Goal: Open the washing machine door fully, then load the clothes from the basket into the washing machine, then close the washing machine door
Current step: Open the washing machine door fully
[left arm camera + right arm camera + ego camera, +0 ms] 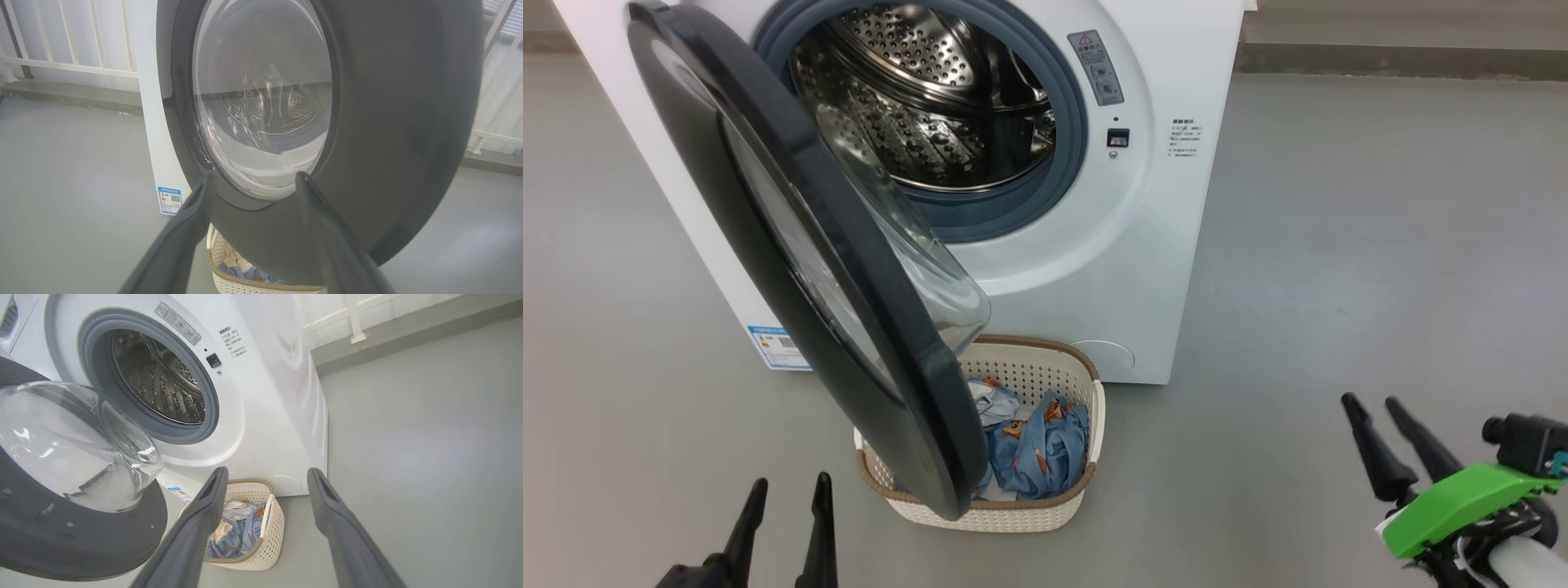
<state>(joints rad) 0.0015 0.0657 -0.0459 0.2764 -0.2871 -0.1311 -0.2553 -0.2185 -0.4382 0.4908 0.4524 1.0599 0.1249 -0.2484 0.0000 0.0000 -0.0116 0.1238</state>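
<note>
Left fingers, right fingers gape wide, empty.

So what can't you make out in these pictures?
- Head view: the door hides the left half of the basket, so the clothes can't be counted.
- Head view: print on the blue label is too small.
- Head view: the upper edge cuts off the washing machine.
- Left wrist view: the drum looks warped through the door glass.

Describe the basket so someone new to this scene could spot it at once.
Start at the white washing machine on the grey floor. At its foot, partly behind the open black-ringed door, sits the basket: cream, perforated, brown-rimmed, holding light blue printed clothes.
</note>
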